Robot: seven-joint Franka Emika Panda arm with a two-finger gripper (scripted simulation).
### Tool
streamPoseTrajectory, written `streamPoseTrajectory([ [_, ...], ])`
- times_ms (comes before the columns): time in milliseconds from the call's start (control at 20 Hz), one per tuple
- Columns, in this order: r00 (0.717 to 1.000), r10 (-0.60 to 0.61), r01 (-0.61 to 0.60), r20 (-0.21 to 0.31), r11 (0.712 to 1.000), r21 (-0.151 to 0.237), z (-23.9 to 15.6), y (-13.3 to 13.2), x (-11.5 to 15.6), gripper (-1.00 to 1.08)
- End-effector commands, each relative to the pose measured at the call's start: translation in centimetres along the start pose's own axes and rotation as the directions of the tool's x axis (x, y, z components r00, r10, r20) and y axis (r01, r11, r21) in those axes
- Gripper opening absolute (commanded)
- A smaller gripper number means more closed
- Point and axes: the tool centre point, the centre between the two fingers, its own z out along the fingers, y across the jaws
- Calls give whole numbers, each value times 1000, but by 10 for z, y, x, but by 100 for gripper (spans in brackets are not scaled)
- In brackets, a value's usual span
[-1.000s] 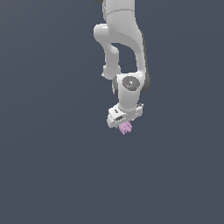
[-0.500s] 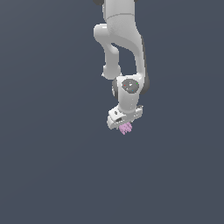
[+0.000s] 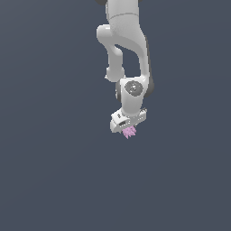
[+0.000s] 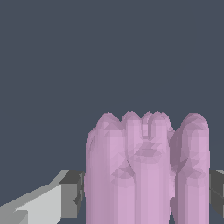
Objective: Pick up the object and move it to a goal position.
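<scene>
Here the pink object (image 3: 129,131) sits right at the tip of the pincer (image 3: 129,130), a little below the centre of the exterior frame, hanging under the white arm (image 3: 122,36) that comes down from the top edge. In the wrist view the object (image 4: 146,168) fills the lower middle of the frame, with a dark finger pad (image 4: 72,192) pressed against one flank and a second pad just showing at the frame's right edge against the other, so the pincer is clamped on the object rather than standing apart from it. Its knobbly lobes run lengthwise away from the camera, so its long axis appears to lie along the fingers, pointing out past their tips. No goal marker shows in either frame, and the plain grey background gives no way to tell which direction the carry must take. Since only one arm is present, the move likely turns on keeping this grip square across the object's narrow width.
</scene>
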Motion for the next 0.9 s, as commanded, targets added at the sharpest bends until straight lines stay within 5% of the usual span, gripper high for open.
streamPoseTrajectory([
  [0, 1000, 1, -1, -1, 1000, -1, -4, 6, -2, -100],
  [400, 1000, 1, -1, -1, 1000, -1, -38, 49, -20, -100],
  [850, 1000, 1, -1, -1, 1000, 1, -103, 134, -55, -100],
])
